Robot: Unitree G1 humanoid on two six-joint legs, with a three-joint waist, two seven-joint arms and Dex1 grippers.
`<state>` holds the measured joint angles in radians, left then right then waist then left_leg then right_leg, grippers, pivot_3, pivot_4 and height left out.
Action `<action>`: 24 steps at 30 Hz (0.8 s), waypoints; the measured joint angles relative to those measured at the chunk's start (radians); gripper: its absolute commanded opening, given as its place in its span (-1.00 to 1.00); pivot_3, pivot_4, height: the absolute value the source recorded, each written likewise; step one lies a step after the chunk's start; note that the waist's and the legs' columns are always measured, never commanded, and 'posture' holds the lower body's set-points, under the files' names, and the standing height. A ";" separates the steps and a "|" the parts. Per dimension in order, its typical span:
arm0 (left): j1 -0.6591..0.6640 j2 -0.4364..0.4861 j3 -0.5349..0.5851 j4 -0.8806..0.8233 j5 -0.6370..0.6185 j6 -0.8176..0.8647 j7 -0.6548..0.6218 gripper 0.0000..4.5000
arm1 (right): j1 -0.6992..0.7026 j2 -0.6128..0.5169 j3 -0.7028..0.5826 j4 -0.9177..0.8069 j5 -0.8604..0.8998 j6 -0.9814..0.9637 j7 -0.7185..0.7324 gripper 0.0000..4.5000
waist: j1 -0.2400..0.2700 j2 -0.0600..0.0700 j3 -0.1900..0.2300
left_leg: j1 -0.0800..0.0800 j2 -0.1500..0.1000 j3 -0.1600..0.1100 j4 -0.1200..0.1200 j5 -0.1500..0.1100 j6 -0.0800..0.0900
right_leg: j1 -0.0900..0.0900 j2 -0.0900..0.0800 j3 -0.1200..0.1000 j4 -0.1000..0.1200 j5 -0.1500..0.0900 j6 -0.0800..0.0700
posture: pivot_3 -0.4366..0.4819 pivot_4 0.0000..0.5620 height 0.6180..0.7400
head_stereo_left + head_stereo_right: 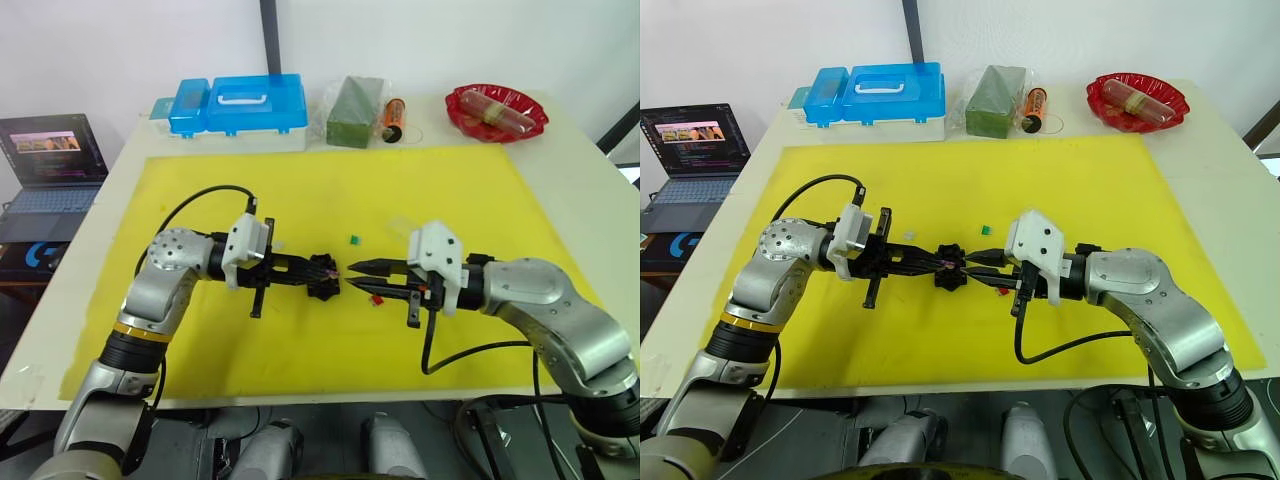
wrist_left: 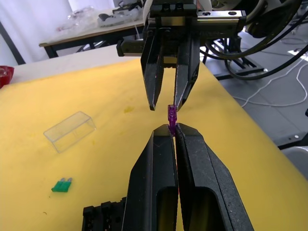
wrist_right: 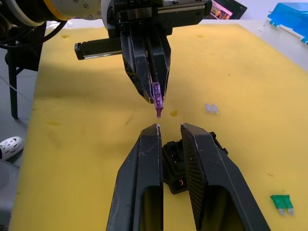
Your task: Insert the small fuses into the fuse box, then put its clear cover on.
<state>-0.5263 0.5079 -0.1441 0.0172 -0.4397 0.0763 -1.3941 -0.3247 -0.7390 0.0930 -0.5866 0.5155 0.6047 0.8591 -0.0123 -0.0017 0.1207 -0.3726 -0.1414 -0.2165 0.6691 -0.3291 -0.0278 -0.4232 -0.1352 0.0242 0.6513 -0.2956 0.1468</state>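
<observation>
Purple fuse (image 2: 171,114) pinched in the closed left gripper (image 2: 174,129), long axis pointing toward the right gripper (image 3: 169,127), whose parted, empty fingers face it; fuse box (image 3: 185,161) on the worktop beneath.

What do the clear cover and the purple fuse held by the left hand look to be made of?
Clear cover: likely thin rigid plastic, colourless and glossy; the yellow mat shows through it. Purple fuse, pinched in the left hand: apparently translucent tinted plastic, smooth.
</observation>
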 measured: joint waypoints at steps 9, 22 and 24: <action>0.000 -0.007 -0.002 0.012 0.014 -0.019 0.000 -1.00 | 0.000 0.014 0.015 0.000 -0.004 -0.005 -0.006 -0.69 | 0.000 0.000 0.000 | 0.000 0.000 0.000 0.000 0.000 0.000 | 0.000 0.000 0.000 0.000 0.000 0.000 | -0.05 -0.47 1.00; 0.000 -0.009 -0.003 0.019 0.016 -0.025 -0.002 -1.00 | -0.002 0.022 0.017 0.000 -0.003 -0.010 -0.009 -0.69 | 0.000 0.000 0.000 | 0.000 0.000 0.000 0.000 0.000 0.000 | 0.000 0.000 0.000 0.000 0.000 0.000 | -0.05 -0.47 1.00; 0.000 -0.009 -0.003 0.019 0.016 -0.025 -0.002 -1.00 | -0.004 0.024 0.017 0.000 -0.003 -0.010 -0.010 -0.69 | 0.000 0.000 0.000 | 0.000 0.000 0.000 0.000 0.000 0.000 | 0.000 0.000 0.000 0.000 0.000 0.000 | -0.05 -0.47 1.00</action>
<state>-0.5263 0.4991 -0.1471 0.0363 -0.4236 0.0511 -1.3960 -0.3291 -0.7146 0.1103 -0.5866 0.5126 0.5949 0.8494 -0.0125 -0.0018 0.1206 -0.3727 -0.1414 -0.2166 0.6692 -0.3291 -0.0278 -0.4232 -0.1352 0.0241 0.6515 -0.2955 0.1468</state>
